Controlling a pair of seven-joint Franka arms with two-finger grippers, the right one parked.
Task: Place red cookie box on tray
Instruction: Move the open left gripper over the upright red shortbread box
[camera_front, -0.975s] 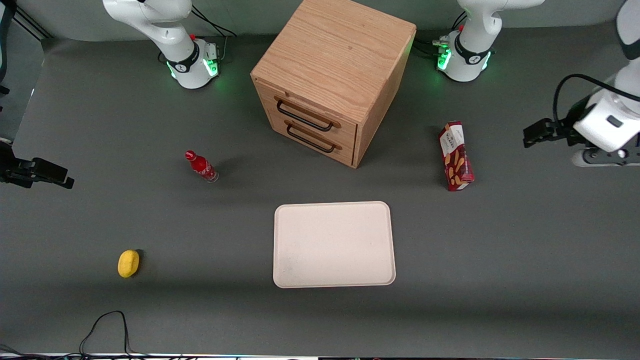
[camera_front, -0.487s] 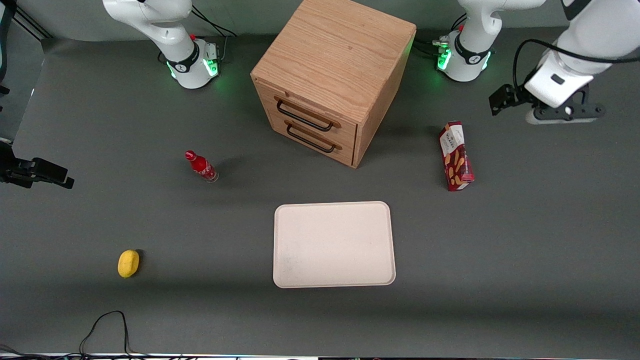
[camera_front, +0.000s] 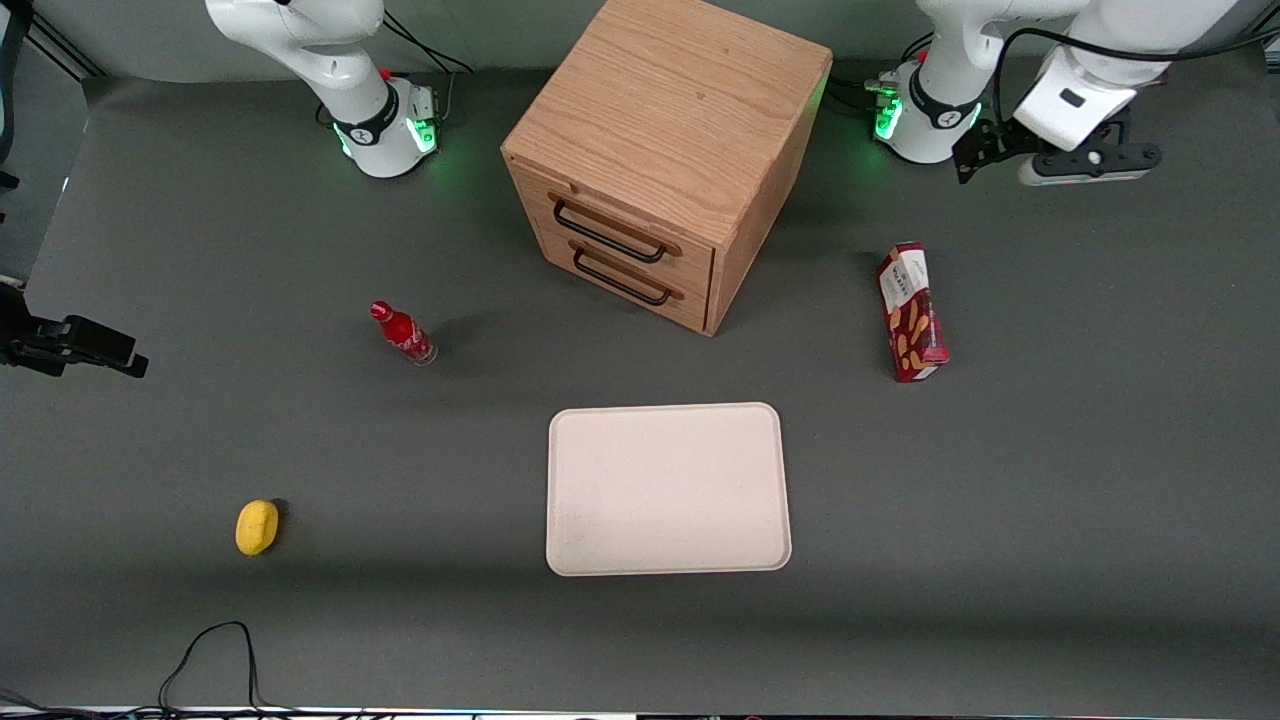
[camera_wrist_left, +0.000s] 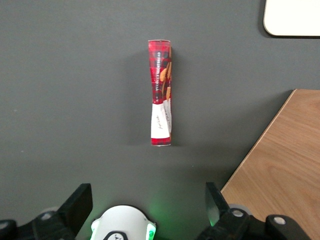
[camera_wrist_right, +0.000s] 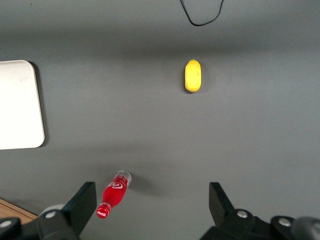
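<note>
Nothing done yet, I judge: my gripper (camera_front: 1085, 168) hangs high with fingers (camera_wrist_left: 80, 202) spread and empty, the red cookie box (camera_front: 911, 313) lying untouched on the table well below it, the tray (camera_front: 667, 489) bare nearer the front camera; approach, grasp and carry remain.

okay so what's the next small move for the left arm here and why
Probably bring the left arm's tool down toward the long red cookie box, its fingers wide apart. It hangs high above the table by the arm's base, farther from the front camera than the box, which lies untouched on the grey table, off the flat cream-white tray.
</note>
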